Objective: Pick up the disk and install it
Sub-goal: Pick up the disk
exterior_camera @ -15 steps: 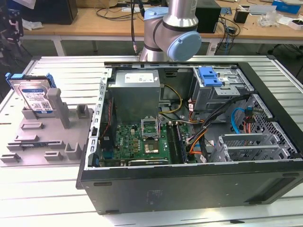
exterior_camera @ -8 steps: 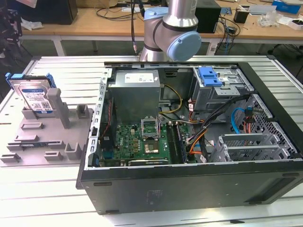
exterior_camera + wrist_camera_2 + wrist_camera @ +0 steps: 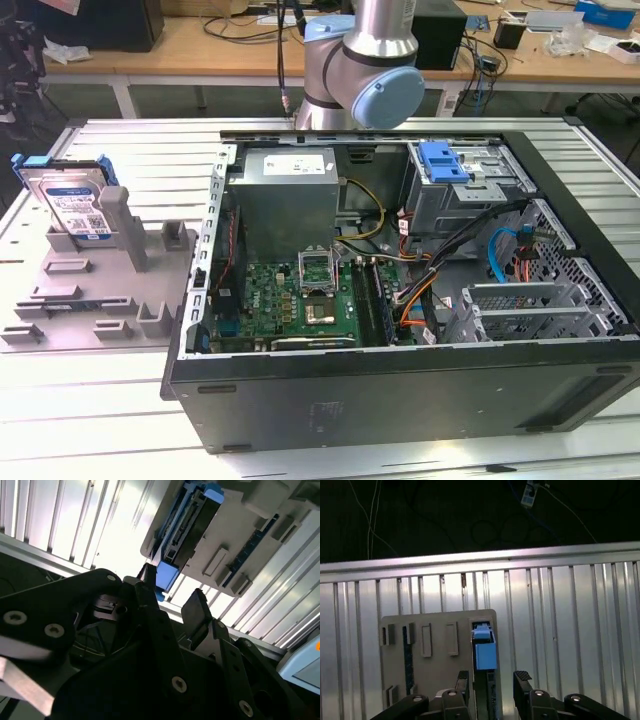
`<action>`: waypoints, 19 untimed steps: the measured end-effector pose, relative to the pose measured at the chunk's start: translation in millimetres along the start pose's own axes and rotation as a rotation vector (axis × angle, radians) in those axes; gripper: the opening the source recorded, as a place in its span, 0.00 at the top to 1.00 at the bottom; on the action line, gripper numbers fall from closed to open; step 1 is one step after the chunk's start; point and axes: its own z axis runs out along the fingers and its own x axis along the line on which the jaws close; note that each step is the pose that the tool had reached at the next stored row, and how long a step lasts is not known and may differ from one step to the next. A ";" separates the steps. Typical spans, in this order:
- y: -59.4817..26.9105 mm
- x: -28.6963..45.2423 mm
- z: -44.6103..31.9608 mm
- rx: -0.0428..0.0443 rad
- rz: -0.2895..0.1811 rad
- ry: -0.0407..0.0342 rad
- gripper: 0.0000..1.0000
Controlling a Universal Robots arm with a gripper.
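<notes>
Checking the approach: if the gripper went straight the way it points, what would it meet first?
Probably the disk, standing on edge in the grey holder; in the first wrist view its blue-framed edge sits in line between the fingers of the open gripper. Depth is unclear.

The disk [image 3: 75,200] is silver with a white-and-blue label, framed in blue (bright against its pale grey holder [image 3: 100,300]). The desk [image 3: 140,150] is striped silvery-white ribbing. Black case [image 3: 400,400], green circuit board [image 3: 300,300], blue latch [image 3: 445,160]. The end effector [image 3: 492,682] is black, and the arm [image 3: 385,40] is silver with pale blue caps.
</notes>
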 end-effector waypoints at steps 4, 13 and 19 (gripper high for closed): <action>1.6 -0.1 0.7 0.0002 0.000 -0.0001 0.52; 5.3 0.2 5.6 0.0001 0.000 0.0000 0.52; 5.1 0.1 11.0 0.0002 0.000 -0.0001 0.52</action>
